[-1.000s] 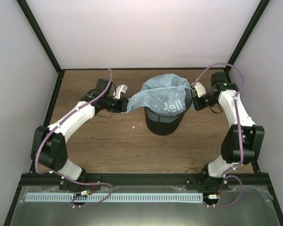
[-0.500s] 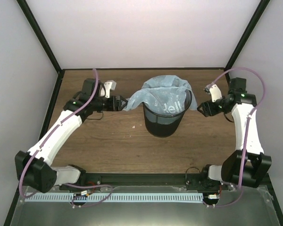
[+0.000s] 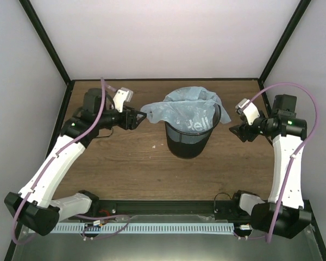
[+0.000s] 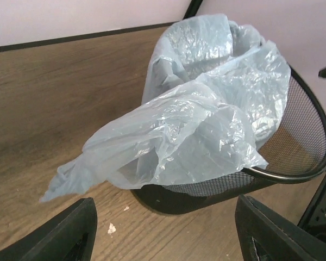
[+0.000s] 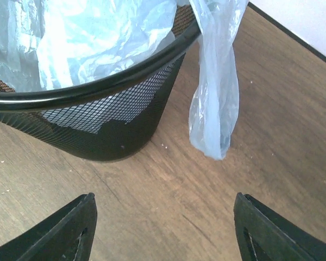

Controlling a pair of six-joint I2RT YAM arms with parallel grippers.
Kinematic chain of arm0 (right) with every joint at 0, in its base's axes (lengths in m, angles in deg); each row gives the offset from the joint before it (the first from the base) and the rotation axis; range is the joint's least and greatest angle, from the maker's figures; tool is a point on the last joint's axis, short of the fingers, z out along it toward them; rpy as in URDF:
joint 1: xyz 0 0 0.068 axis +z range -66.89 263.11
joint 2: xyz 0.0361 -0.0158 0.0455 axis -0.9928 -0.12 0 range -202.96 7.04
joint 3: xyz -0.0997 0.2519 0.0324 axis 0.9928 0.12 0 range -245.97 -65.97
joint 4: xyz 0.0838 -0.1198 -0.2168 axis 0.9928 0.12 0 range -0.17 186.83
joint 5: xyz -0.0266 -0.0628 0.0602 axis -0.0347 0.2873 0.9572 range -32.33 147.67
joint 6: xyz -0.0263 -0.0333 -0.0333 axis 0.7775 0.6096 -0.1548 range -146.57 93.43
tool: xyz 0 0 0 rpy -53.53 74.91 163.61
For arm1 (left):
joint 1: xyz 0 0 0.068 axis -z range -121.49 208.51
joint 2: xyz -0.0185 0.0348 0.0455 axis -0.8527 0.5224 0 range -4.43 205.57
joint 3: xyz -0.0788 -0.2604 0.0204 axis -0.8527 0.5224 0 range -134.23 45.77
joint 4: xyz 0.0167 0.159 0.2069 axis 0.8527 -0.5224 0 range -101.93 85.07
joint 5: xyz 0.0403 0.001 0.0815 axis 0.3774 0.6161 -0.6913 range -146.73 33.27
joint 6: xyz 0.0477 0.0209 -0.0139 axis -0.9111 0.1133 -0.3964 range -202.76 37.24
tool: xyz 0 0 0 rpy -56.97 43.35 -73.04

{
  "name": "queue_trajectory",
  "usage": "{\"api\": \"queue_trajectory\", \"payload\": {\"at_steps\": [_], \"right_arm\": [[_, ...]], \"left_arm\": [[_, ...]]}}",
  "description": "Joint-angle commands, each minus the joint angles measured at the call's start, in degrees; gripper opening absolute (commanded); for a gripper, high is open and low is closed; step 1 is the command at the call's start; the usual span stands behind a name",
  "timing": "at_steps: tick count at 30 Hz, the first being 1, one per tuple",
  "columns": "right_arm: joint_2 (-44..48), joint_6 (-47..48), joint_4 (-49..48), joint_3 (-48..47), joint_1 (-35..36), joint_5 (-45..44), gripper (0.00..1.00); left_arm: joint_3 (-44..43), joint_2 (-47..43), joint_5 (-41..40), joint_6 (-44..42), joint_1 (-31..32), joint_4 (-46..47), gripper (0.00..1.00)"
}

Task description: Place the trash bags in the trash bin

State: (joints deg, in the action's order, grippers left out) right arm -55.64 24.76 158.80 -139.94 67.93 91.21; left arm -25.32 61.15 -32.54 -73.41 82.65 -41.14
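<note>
- Top view: the thin translucent light-blue plastic bag (image 3: 179,109) sits in the round black wire-mesh bin (image 3: 188,142), spilling over its left rim. Its lettering is partly hidden.
- Left wrist: the left gripper (image 4: 168,234) is spread wide and empty; the bag hides the bin's far rim.
- Right wrist: the right gripper (image 5: 163,234) is wide and empty; a bag flap hangs outside the bin.

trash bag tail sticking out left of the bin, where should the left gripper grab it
Pinch the trash bag at its narrow tip, which juts past the trash bin rim toward the left gripper. Come from the left: the tip hangs clear of the mesh, so fingers likely fit around it.
</note>
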Motion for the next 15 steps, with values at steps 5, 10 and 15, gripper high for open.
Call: {"api": "queue_trajectory", "payload": {"at_steps": [5,10,15], "right_arm": [[-7.3,3.69,-6.49,-3.92,0.97,2.13,0.65],[-12.49,3.35,-8.67,-5.71,3.5,1.7,0.62],[-14.44,0.5,-13.26,-5.32,8.4,0.08,0.61]], "left_arm": [[-3.44,6.99,-2.35,-8.52,1.6,1.18,0.68],[-4.67,10.95,-1.01,-8.51,1.7,3.07,0.66],[-4.94,14.06,0.32,-8.47,2.21,5.01,0.58]]}}
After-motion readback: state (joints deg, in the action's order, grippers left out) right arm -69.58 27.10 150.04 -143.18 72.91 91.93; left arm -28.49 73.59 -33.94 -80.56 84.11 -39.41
